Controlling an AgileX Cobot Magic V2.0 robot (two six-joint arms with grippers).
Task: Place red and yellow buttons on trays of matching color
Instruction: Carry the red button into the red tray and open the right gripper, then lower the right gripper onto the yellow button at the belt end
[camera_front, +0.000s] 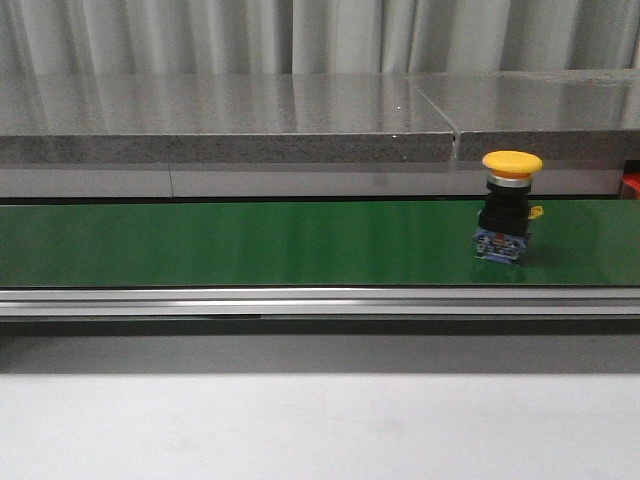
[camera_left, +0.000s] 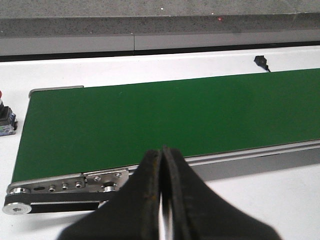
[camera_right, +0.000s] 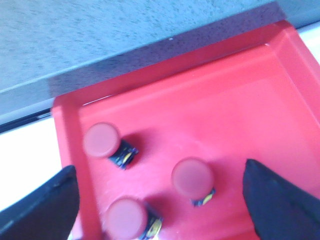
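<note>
While the yellow button (camera_front: 510, 205) rides the green belt (camera_front: 240, 243) at right, left gripper (camera_left: 162, 200), fingers together, should part before meeting it upright; right gripper (camera_right: 160, 200) hangs apart above the red tray (camera_right: 240, 110).

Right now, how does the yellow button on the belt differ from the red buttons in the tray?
The yellow button stands alone on the green belt; the three red buttons sit in the red tray. Caps differ: yellow versus red. Both kinds share mushroom caps on dark bases.
</note>
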